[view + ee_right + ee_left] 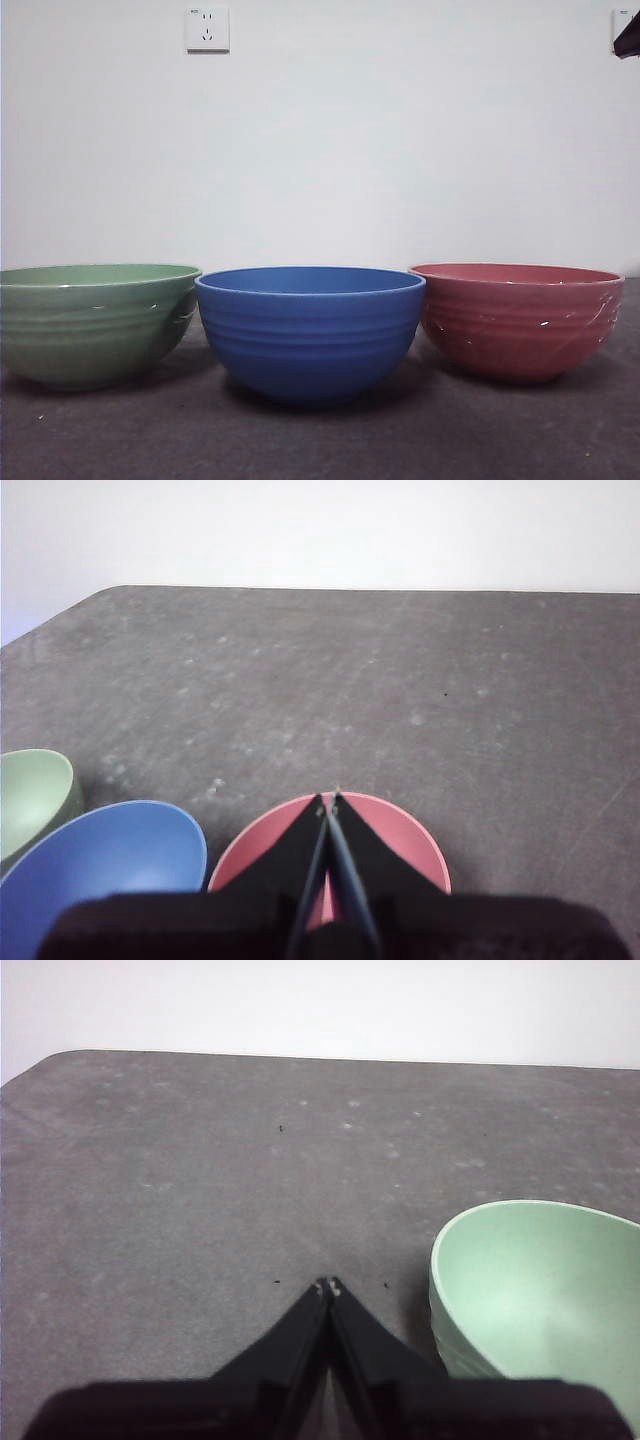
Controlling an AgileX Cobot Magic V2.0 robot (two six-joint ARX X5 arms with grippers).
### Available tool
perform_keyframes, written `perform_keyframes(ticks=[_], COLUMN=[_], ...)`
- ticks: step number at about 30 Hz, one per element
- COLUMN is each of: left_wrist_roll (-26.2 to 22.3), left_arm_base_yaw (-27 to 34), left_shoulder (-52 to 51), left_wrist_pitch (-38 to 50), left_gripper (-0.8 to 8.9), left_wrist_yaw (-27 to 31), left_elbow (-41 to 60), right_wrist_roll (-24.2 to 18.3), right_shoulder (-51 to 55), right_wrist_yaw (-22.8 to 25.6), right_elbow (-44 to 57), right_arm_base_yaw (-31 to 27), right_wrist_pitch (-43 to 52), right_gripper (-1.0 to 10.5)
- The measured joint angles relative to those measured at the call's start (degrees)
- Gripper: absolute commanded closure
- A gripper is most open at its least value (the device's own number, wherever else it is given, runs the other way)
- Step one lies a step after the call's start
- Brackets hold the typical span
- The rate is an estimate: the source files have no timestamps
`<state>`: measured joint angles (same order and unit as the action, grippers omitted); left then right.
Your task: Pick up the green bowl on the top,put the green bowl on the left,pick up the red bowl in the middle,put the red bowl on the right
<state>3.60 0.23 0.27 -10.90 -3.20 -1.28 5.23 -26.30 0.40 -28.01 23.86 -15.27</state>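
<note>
The green bowl (pixel 95 322) stands upright on the table at the left. The red bowl (pixel 517 319) stands upright at the right. A blue bowl (pixel 310 330) stands between them, slightly nearer. My left gripper (pixel 329 1286) is shut and empty, above the table beside the green bowl (pixel 540 1295). My right gripper (pixel 329 800) is shut and empty, above the red bowl (pixel 400 842). The right wrist view also shows the blue bowl (pixel 105 865) and part of the green bowl (pixel 32 795). A black arm tip (pixel 628 38) shows at the top right corner of the front view.
The dark grey table (pixel 320 440) stretches behind the bowls (pixel 250 1160). A white wall with a socket (pixel 207 29) stands behind it.
</note>
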Motion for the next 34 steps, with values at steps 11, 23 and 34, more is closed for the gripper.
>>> perform_keyframes(ticks=[11, 23, 34], left_wrist_roll=[0.0, 0.0, 0.0], left_arm_base_yaw=[0.0, 0.0, 0.0], left_shoulder=[0.0, 0.0, 0.0], left_wrist_pitch=[0.0, 0.0, 0.0], left_gripper=[8.17, 8.17, 8.17], left_wrist_yaw=[0.0, 0.0, 0.0], left_elbow=[0.0, 0.0, 0.0], right_wrist_roll=[-4.4, -4.8, -4.9], right_shoulder=[16.9, 25.6, 25.6], right_wrist_yaw=[-7.2, -9.0, -9.0], right_elbow=[12.8, 27.0, 27.0], right_arm_base_yaw=[-16.0, -18.5, -18.5], right_wrist_pitch=[-1.1, 5.9, 5.9], right_gripper=[9.6, 9.6, 9.6])
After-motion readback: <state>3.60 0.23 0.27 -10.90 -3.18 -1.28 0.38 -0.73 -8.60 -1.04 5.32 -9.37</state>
